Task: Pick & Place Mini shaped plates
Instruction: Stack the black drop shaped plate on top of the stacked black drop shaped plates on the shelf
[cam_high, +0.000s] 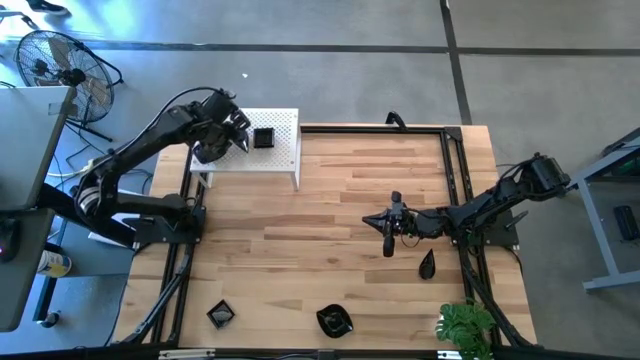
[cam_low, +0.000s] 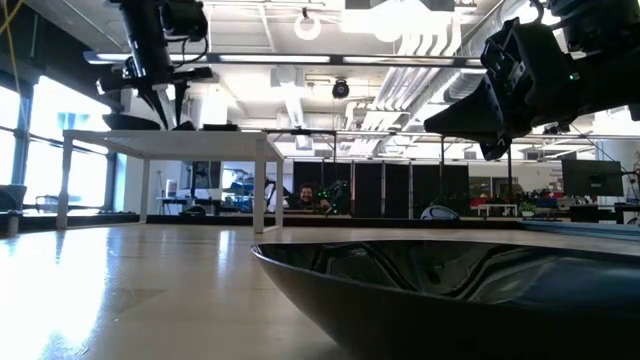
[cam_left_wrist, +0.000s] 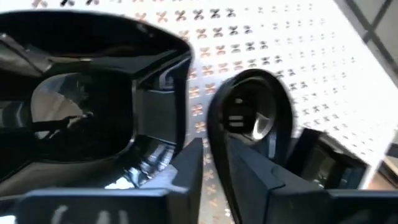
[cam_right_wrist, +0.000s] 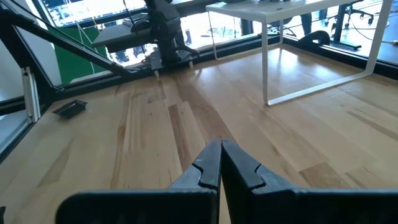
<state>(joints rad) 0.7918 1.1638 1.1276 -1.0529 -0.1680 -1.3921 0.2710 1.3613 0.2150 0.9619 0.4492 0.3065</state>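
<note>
1. Nearest the low camera, a glossy black wavy dish (cam_low: 440, 285) fills the foreground; from above the same wavy dish (cam_high: 334, 321) lies at 6 o'clock on the wooden table (cam_high: 330, 200).
2. Toward 7 o'clock near the front edge sits a small square plate (cam_high: 220, 314).
3. Toward 4 o'clock a dark teardrop plate (cam_high: 427, 264) lies on the wood, just beside the right arm.
4. At 11 o'clock stands the white perforated stand (cam_high: 285, 150), with a black square dish (cam_high: 264, 137) resting on its top.
5. Left gripper (cam_high: 237, 132) hovers over the stand just at the 9 o'clock side of that dish; its wrist camera shows three black dishes on the perforated surface, a large one at left, a small square one (cam_left_wrist: 93, 112) at right and a teardrop one (cam_left_wrist: 252, 115) right at the fingers (cam_left_wrist: 186, 174), which stand narrowly parted. Whether they grip a rim I cannot tell.
6. Right gripper (cam_high: 388, 245) hangs over bare wood near the centre, at about 3 o'clock, fingers (cam_right_wrist: 208, 165) pressed together and holding nothing.
7. Green plant (cam_high: 466, 325) sits at 5 o'clock.
</note>
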